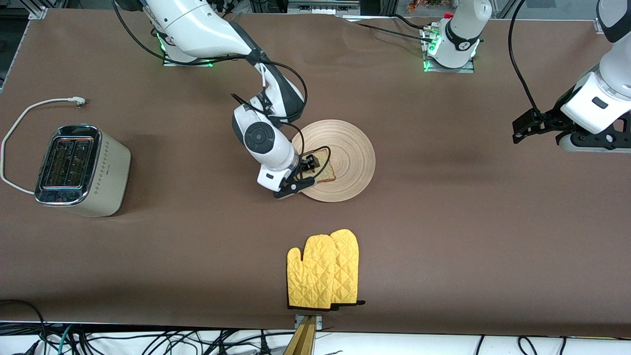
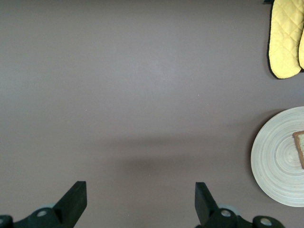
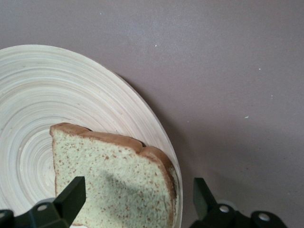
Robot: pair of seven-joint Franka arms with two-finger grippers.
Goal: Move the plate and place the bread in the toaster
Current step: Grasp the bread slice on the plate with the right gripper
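Observation:
The pale wooden plate [image 1: 347, 145] lies mid-table with the speckled bread [image 1: 325, 171] flat on it, near its rim. My right gripper [image 1: 303, 175] is open and low over the bread's edge. In the right wrist view one finger is over the bread [image 3: 114, 180] and the other is off the plate's [image 3: 71, 90] rim; the gripper [image 3: 137, 202] holds nothing. The cream toaster [image 1: 84, 170] stands toward the right arm's end of the table, slots up. My left gripper [image 1: 525, 129] is open and empty, waiting above bare table [image 2: 140, 202] at the left arm's end.
A pair of yellow oven mitts [image 1: 324, 269] lies nearer the front camera than the plate, by the table's edge. The toaster's white cord [image 1: 29, 111] loops on the table beside it. The left wrist view shows the mitts [image 2: 285, 38], plate [image 2: 273, 161] and bread [image 2: 300, 149] at its edge.

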